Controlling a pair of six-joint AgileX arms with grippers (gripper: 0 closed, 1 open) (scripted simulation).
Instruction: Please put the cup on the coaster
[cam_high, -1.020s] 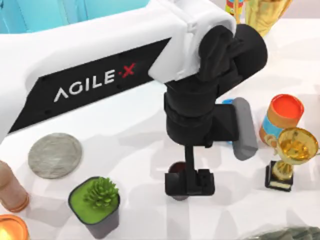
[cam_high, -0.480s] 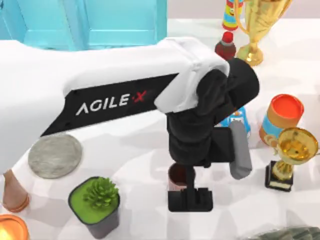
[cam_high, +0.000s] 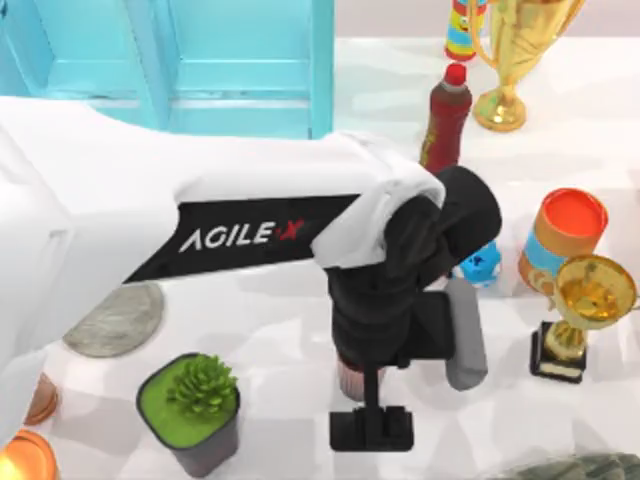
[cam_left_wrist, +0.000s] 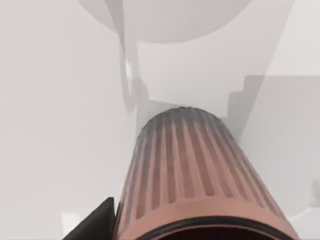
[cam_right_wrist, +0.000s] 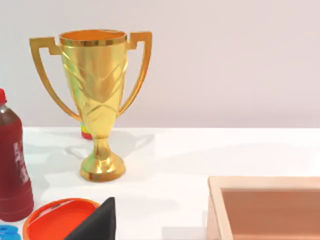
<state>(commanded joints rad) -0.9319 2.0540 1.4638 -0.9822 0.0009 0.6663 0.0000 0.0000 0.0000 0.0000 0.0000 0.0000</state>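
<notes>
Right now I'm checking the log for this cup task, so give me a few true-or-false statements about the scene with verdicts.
1. The cup stands on the coaster. False: it is at the left gripper, apart from the coaster.
2. The coaster lies toward the table's left. True.
3. A potted plant sits between coaster and cup. True.
4. The cup's sides are smooth. False: they are ribbed.

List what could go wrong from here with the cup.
1. The plant stands between the cup and the coaster; a low carry by the left gripper might clip it.
2. The left arm covers part of the coaster, so placement could land off-centre.
3. The ribbed cup might slip if the grip is shallow.
</notes>
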